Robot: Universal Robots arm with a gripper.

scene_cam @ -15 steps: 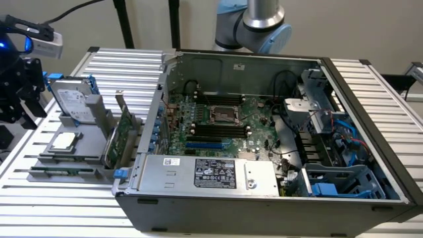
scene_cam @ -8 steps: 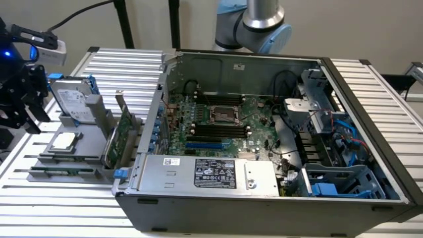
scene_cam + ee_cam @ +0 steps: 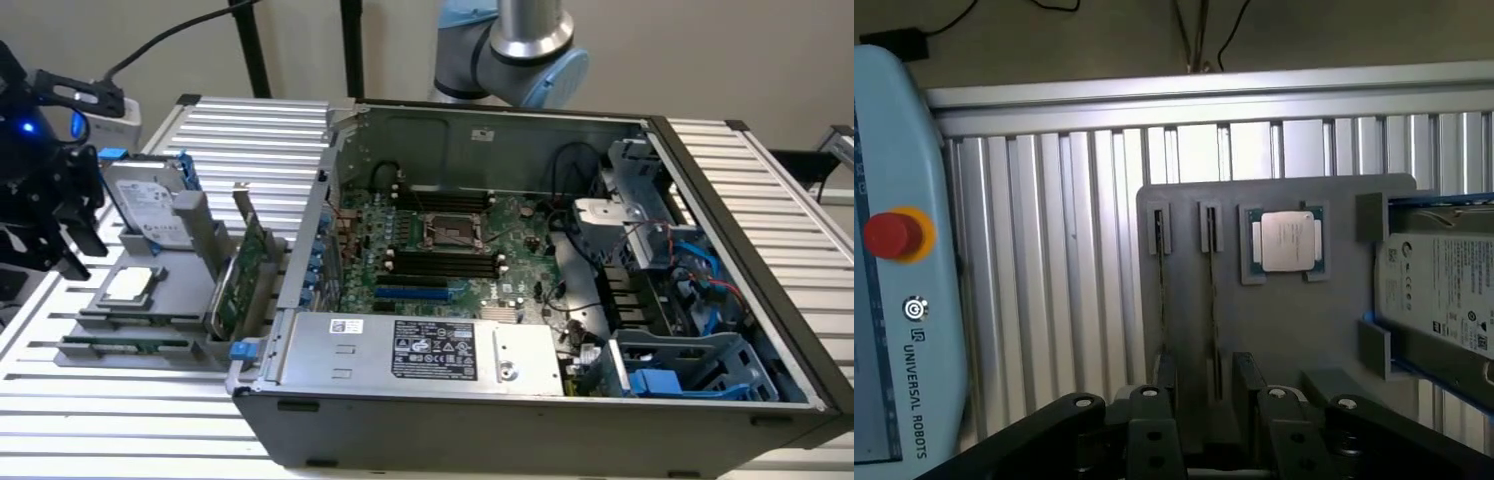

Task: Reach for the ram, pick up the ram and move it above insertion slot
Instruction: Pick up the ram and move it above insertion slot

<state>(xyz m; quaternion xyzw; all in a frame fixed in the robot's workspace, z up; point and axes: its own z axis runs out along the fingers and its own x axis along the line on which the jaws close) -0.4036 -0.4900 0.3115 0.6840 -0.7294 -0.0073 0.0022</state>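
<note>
The gripper point(image 3: 1204, 388) is positioned over the gray holder point(image 3: 1294, 330) with its jaws parted and nothing held. The ram point(image 3: 1211, 300) is seated on edge in a holder slot, in line with the gap between the fingers point(image 3: 1246, 378). A CPU point(image 3: 1286, 242) and a hard drive point(image 3: 1444, 290) are mounted beside it.
</note>
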